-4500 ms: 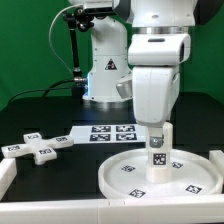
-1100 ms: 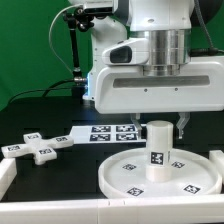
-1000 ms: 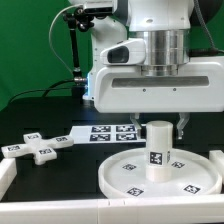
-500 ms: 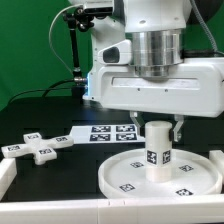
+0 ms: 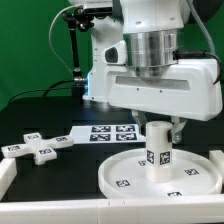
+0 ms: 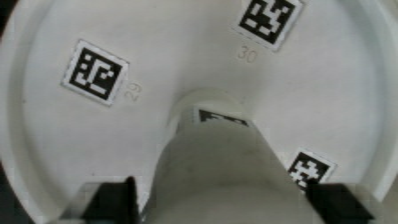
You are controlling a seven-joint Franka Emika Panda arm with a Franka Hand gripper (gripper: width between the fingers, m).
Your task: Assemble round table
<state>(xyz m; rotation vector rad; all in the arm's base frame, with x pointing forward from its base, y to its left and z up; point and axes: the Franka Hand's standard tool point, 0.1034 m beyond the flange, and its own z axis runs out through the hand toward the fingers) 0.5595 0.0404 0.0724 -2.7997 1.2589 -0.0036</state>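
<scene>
- Between the two fingers (image 5: 178,127) of the gripper (image 5: 160,128) stands the top of the leg (image 5: 157,152). One finger is on each side of it, closed on the leg.
- The pads press on the leg.
- The wrist view shows the same: the gripper (image 6: 210,205) straddles the leg (image 6: 222,165), with a dark finger (image 6: 111,200) close against its flank.
- One leg: a short, thick white cylinder, upright, with two tags on the side facing the exterior view.
- One round disc (image 5: 125,170), white and rimmed, lies flat on the black table (image 5: 40,115). The leg stands on its middle and nothing else is on it.
- Three tags show on the disc (image 6: 71,130) in the wrist view.
- One cross-shaped piece (image 5: 38,146) lies flat on the table, well apart from the disc, toward the exterior view's left, with tags on its arms.
- One marker board (image 5: 108,134) with four tags lies between the cross-shaped piece and the disc, farther back.
- The wrist view is blurred, its fingers are cut off at the frame edge, and the foot of the leg is hard to make out there.
- The broad body of the hand fills the upper part of the exterior view and hides the table behind the leg.
</scene>
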